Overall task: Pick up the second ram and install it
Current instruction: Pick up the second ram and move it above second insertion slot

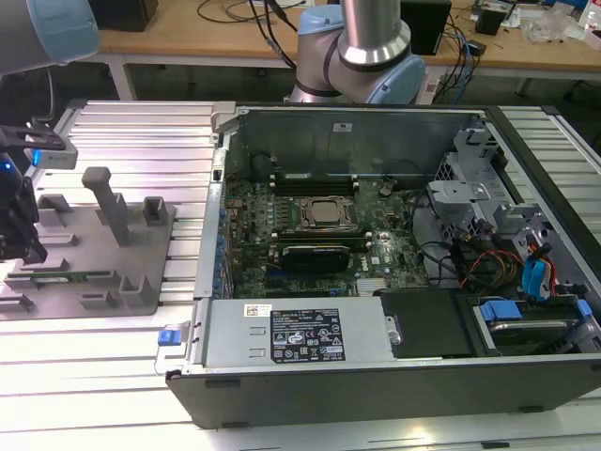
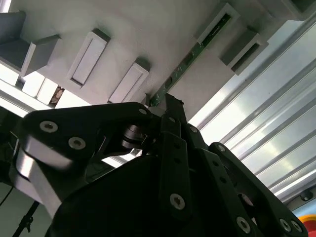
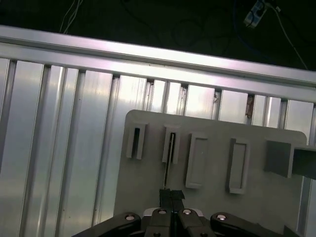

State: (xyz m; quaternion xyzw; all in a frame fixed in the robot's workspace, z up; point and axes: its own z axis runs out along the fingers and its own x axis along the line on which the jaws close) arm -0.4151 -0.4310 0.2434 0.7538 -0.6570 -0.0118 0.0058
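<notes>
Near the second ram [image 2: 188, 61], the tool [image 3: 171, 193] is closed.

We lose the end of the long thin green circuit-board stick [image 2: 191, 59] nearest the black metal gripper [image 2: 165, 98] behind that gripper's tip, and its small chips blur beyond our counting

Bright overhead light; strong glare on ribbed table [image 1: 94, 376]; computer case [image 1: 376, 390] interior dim; hand [image 3: 171, 193] dark, underexposed.
</notes>
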